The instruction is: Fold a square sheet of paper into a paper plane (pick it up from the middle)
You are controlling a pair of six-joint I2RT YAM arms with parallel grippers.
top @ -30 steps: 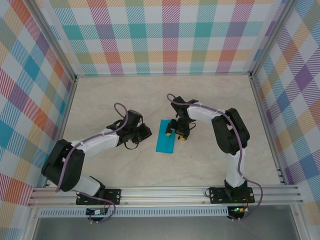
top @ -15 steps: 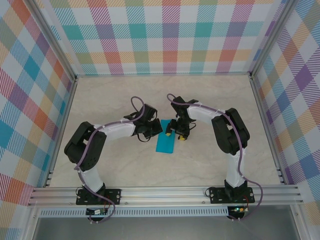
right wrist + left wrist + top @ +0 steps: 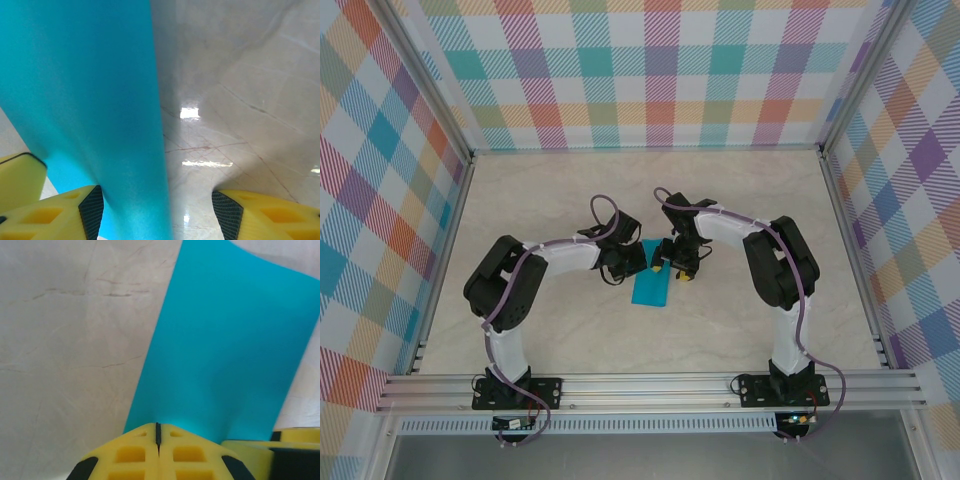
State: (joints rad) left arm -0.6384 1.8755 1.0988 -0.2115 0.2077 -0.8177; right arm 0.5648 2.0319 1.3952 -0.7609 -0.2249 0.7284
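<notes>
Robot lab cell: aluminium frame (image 3: 650, 382), plaid backdrop walls (image 3: 650, 70), marble-look tabletop (image 3: 550, 190).

The square sheet of paper (image 3: 225, 350) is smooth, matt; the table (image 3: 240, 100) glossy, veined.

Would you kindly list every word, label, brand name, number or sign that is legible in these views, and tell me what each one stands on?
There are none to read. The thin teal-blue sheet of paper is plain, the yellow-fingered left gripper and right gripper carry no marking, and the checked pastel walls and marbled beige table bear only pattern.
</notes>
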